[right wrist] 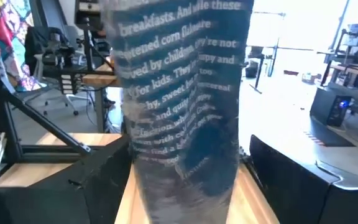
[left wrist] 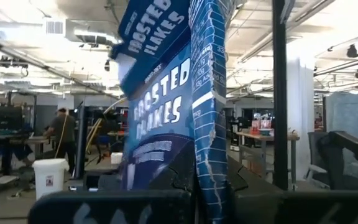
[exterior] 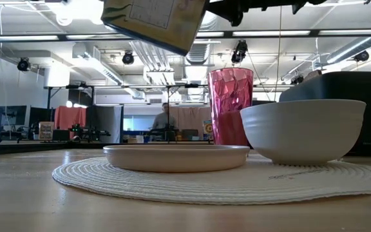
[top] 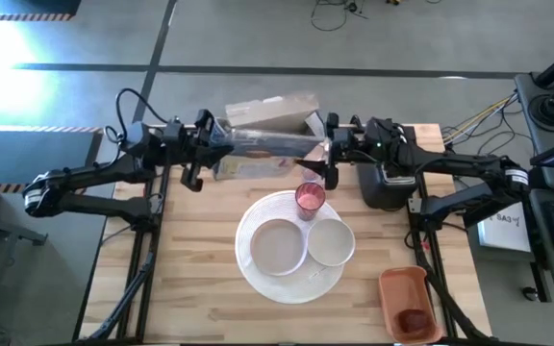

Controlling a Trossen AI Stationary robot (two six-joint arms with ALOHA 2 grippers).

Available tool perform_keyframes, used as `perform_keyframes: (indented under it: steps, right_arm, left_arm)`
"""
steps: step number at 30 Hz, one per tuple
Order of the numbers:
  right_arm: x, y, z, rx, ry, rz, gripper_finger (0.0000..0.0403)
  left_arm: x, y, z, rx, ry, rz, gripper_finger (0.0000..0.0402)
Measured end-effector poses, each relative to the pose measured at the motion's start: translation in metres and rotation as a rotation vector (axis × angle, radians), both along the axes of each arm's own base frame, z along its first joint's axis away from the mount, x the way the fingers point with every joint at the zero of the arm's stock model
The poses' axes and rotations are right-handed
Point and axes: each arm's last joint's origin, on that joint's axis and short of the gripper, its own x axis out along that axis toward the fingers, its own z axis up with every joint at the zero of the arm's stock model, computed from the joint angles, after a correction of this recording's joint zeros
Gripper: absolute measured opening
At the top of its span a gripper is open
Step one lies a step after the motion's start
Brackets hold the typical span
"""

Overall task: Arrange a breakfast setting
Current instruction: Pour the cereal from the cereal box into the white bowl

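Both jaws clamp creased cardboard cereal box (top: 263, 139) | above faceted pink cup (top: 310, 200)

Bowl (exterior: 303, 131) right on mat (exterior: 237, 182); pink cup (exterior: 230, 106) behind; plate (exterior: 176, 156) centre.

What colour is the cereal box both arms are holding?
Blue with white "Frosted Flakes" lettering; the cereal box shows best in the left wrist view.

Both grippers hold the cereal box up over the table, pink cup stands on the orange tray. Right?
Wrong on the cup. The high view shows the pink cup on the round placemat, not the orange tray. Left gripper and right gripper do hold the cereal box aloft.
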Motion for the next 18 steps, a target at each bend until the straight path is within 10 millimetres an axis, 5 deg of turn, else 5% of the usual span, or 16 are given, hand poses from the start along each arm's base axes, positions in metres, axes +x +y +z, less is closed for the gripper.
perform_keyframes:
  steps: [18]
  right_arm:
    - [0.007, 0.004, -0.003, 0.026, -0.009, 0.049, 0.0309]
  left_arm:
    - [0.011, 0.003, -0.004, 0.028, -0.022, -0.012, 0.0000]
